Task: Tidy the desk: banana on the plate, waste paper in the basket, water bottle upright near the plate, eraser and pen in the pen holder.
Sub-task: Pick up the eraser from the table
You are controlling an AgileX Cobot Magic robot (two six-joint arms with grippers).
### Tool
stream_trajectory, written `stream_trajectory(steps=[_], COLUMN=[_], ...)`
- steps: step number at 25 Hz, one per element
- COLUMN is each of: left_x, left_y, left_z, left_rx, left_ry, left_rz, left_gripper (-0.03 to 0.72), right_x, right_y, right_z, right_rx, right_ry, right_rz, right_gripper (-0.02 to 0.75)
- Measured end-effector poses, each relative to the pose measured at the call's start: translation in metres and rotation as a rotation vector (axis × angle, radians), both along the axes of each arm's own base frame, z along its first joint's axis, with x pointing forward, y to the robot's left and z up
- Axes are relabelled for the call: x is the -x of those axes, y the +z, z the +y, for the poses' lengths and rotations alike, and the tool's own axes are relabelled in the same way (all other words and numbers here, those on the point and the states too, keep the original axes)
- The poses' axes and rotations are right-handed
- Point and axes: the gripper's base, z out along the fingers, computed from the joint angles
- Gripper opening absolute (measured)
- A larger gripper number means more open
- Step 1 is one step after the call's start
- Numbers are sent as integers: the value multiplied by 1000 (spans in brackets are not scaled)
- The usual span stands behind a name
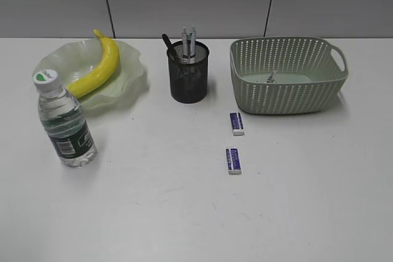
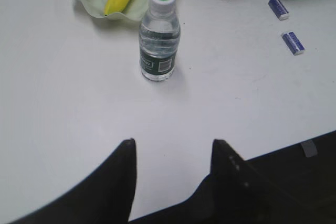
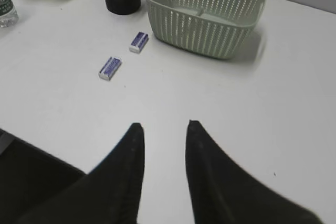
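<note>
Inside: banana (image 1: 97,68) on plate (image 1: 129,84); pens in pen holder (image 1: 188,81); scrap in basket (image 1: 288,93).

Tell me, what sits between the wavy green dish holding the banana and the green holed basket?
The black mesh pen holder with pens, seen in the exterior view between dish and basket.

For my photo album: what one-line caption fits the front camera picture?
Banana on plate, bottle upright, two erasers loose on desk.
</note>
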Motion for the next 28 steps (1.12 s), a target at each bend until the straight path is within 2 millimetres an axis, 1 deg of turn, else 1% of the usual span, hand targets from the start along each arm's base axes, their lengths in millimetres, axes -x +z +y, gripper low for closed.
stream_trajectory(steps=[3,6,7,9,12,14,16,17,18,20,21,23,26,28], left_x=[18,31,35,41,43,43,43,43,43,43,43,43,43,43], left_y=[-29,-47,-51,-52,-53,-52,-52,-52,-52,-52,-52,-52,-52,-52], left_z=[13,19,20,23,24,23,23,23,23,23,23,23,23,23], left_rx=[48,106,120,135,136,132,118,114,113,110,108,107,107,107], left_ry=[-9,-45,-62,-87,-101,-114,-129,-132,-133,-135,-136,-137,-137,-137], left_rz=[-70,-145,-165,-215,-236,-242,-250,-252,-253,-255,-256,-256,-256,-257], left_gripper=[347,347,347,347,335,322,312,307,304,301,300,300,300,300], right_x=[-27,-67,-80,-113,-163,-195,-228,-242,-257,-281,-289,-301,-306,-308], right_y=[15,23,26,24,13,6,-11,-15,-24,-45,-53,-78,-112,-128], right_z=[19,46,55,76,108,130,151,160,170,187,195,209,224,229], right_rx=[-8,31,40,86,159,163,163,148,144,134,122,123,124,121], right_ry=[20,31,33,37,37,15,-30,-54,-75,-100,-108,-124,-174,-214], right_rz=[5,64,78,150,282,364,470,503,540,609,631,687,750,764], right_gripper=[232,235,235,239,259,293,352,383,405,435,440,447,449,449])
